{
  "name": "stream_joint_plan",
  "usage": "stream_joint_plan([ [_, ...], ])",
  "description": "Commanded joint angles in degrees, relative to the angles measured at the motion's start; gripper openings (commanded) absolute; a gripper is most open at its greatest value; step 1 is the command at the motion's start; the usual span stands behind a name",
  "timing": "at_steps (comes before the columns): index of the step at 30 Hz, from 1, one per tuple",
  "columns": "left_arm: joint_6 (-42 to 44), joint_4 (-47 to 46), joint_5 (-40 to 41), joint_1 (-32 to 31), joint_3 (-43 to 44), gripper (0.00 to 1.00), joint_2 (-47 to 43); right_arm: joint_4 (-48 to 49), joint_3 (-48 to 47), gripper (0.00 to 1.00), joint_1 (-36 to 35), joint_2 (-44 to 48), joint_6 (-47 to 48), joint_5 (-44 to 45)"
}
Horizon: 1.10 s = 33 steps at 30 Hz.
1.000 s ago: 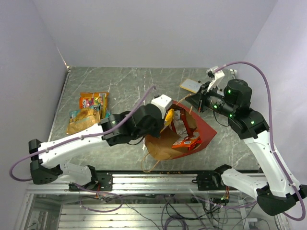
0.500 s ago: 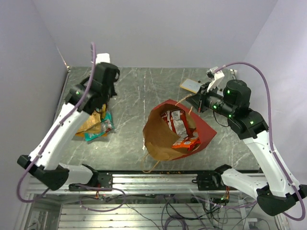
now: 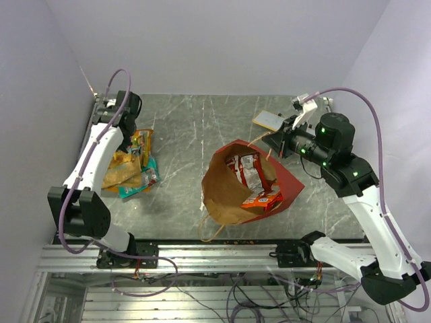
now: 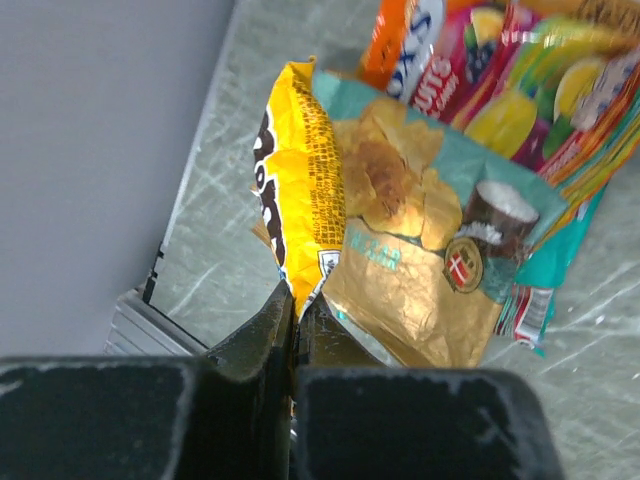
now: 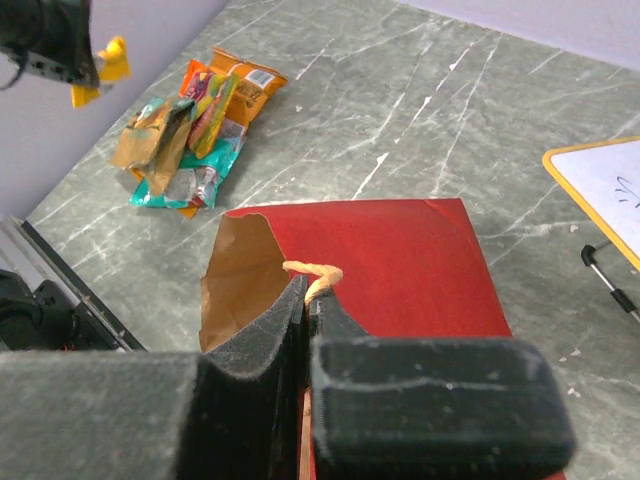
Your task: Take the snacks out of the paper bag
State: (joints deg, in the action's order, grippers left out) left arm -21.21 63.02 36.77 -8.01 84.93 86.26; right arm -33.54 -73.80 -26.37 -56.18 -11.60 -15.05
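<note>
L gripper [image 4: 294,305] pinching yellow pkt [image 4: 298,180], above snacks [image 4: 440,240]

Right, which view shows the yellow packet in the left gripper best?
Left wrist: the yellow packet shows close up, its corner pinched by the left gripper. Right wrist shows it tiny, far off; overhead, it is not discernible.

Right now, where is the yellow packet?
Left wrist view: the left gripper pinches the yellow packet above the snack pile at the table's left edge.

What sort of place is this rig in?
Probably a robotics lab test cell: plain white walls enclosing a marble-look table, left arm and right arm bolted to an aluminium rail, loose cables below.
</note>
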Motion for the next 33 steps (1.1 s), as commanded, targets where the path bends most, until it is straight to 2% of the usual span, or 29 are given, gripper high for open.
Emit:
stream_joint_plan([
  [1,1.7,-1.0,-5.3,-0.1,-4.9,0.07,1.0,1.2,0.6,0.0,0.0,0.8,-0.1,0.1],
  [7,3.0,-6.2,-6.8,-0.1,-10.0,0.07,4.1,1.3,0.9,0.0,0.0,0.8,-0.1,-0.7],
  [10,4.4,-8.0,-12.1,-0.1,-10.1,0.08,5.9,0.9,0.7,0.0,-0.1,0.6,0.0,-0.9],
  [12,4.7,-8.5,-15.2,-0.1,-9.9,0.16,6.1,0.9,0.7,0.0,0.0,0.8,-0.1,-0.8],
  [16,3.9,-8.6,-18.1,-0.2,-10.1,0.39,3.6,0.8,0.6,0.0,0.0,1.0,0.0,-0.5],
  [18,3.8,-8.7,-20.3,-0.2,-10.3,0.45,2.1,0.5,0.6,0.0,-0.1,1.1,0.1,0.0],
  [25,2.5,-7.4,-25.7,-0.2,-8.1,0.59,-2.3,0.6,0.6,0.0,0.0,1.0,0.3,0.3],
  [33,-0.4,-9.5,-32.2,-0.2,-7.7,0.65,-7.5,1.0,0.9,0.0,-0.1,0.7,-0.1,-0.7],
])
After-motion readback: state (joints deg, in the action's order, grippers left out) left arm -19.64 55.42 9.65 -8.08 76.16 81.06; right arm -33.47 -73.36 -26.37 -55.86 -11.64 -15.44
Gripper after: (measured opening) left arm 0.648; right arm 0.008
